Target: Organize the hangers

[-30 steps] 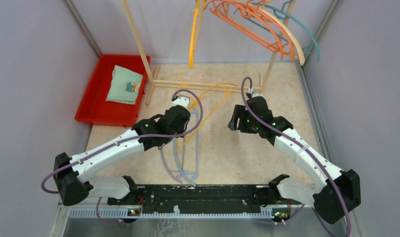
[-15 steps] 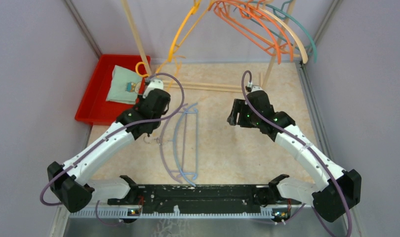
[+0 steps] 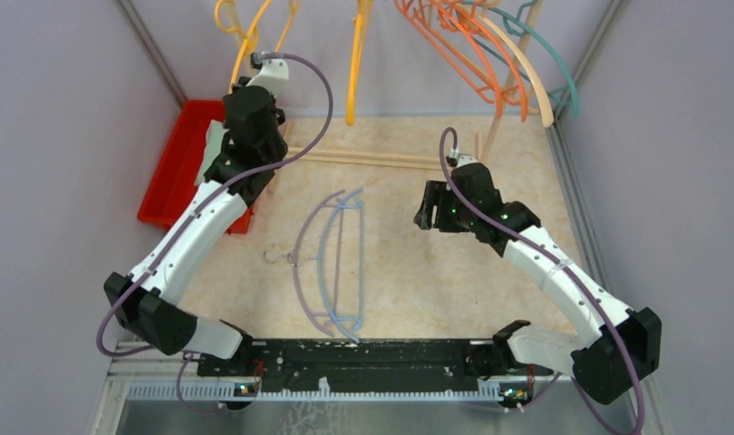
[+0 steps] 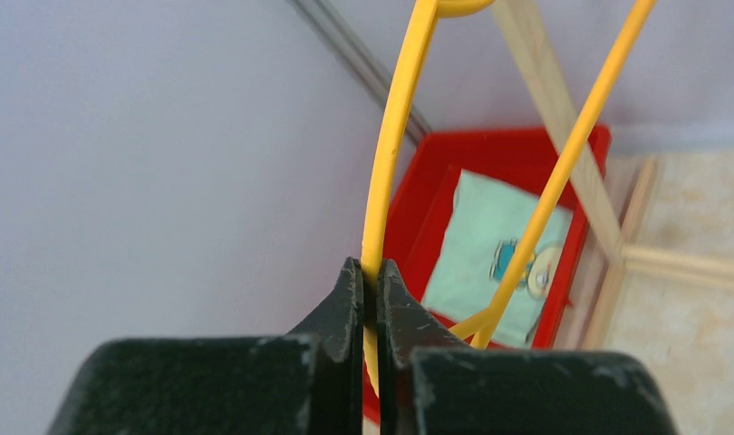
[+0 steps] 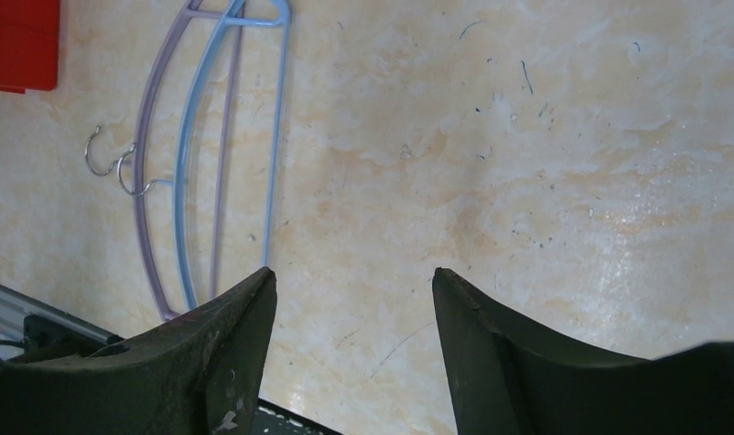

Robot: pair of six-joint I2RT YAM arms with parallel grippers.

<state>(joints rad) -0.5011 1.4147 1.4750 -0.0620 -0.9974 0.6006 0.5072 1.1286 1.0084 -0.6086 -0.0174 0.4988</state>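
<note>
The left tool (image 4: 364,272) is shut tightly on the thin bar of the yellow hanger (image 4: 395,136), held high beside the wooden rack (image 4: 549,100), so I would guide the hook slowly over the rail and let go only when it sits, while the right tool (image 5: 352,272) is wide open and empty.

The left gripper (image 4: 370,272) has swung up and far out, pinching the yellow hanger (image 4: 392,154). That hanger lay low by the blue hanger (image 3: 321,258); now it sticks up above the fingers.
</note>
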